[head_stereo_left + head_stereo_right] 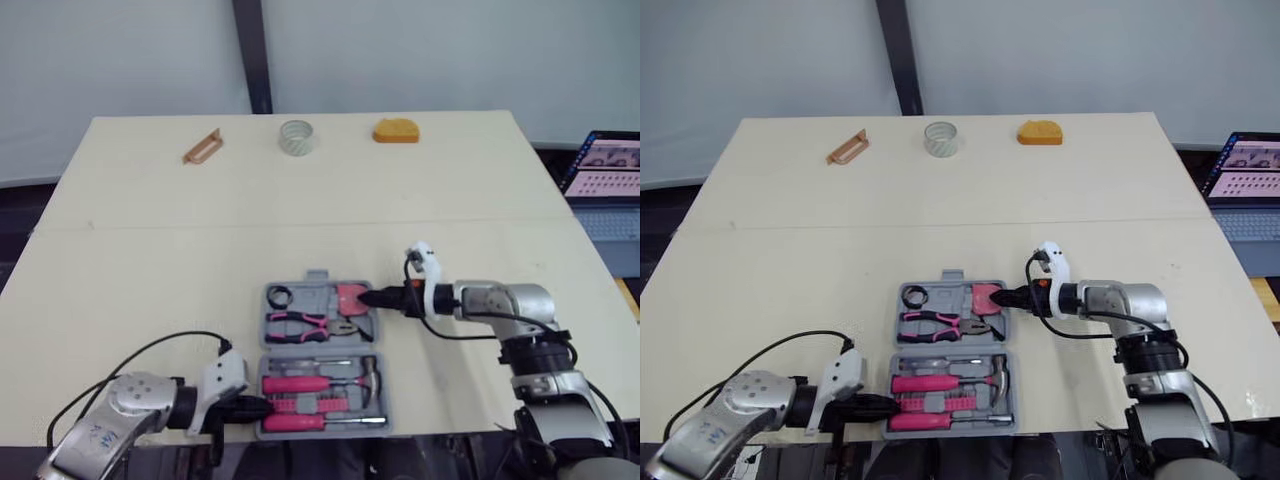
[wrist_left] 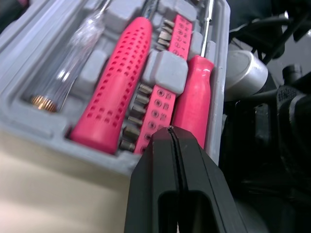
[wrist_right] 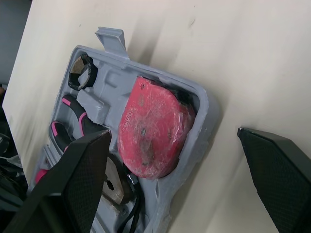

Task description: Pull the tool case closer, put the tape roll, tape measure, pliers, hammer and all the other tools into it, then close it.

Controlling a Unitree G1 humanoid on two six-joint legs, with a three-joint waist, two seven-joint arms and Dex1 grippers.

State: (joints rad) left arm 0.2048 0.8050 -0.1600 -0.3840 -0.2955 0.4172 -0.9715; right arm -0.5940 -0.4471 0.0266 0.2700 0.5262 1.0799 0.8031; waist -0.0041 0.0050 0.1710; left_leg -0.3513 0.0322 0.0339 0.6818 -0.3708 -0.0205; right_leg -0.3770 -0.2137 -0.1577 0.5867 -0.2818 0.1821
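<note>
Fingers of the left pincer (image 1: 255, 407) are pressed together at the open tool case's (image 1: 320, 348) near left wall, a pink-handled screwdriver (image 2: 194, 102) just beyond their tips. The right pincer (image 1: 368, 297) is spread wide astride the case's right wall, the pink tape measure (image 3: 153, 128) just ahead. A tape roll (image 1: 297, 137) lies well beyond both.

Tool case (image 1: 318, 276): lies open on the table (image 1: 150, 260), between the two grippers.
Right gripper (image 1: 373, 297): at the case's far half; the tape measure (image 1: 350, 296) is just left of its tips, the tape roll (image 1: 279, 295) further left, and the pliers (image 1: 305, 325) left and nearer.
Left gripper (image 1: 257, 407): at the case's near half, with the hammer (image 1: 320, 384) just right of it.
Far edge: a clip (image 1: 202, 147), a roll (image 1: 297, 137) and a block (image 1: 396, 131), well beyond both grippers.
</note>
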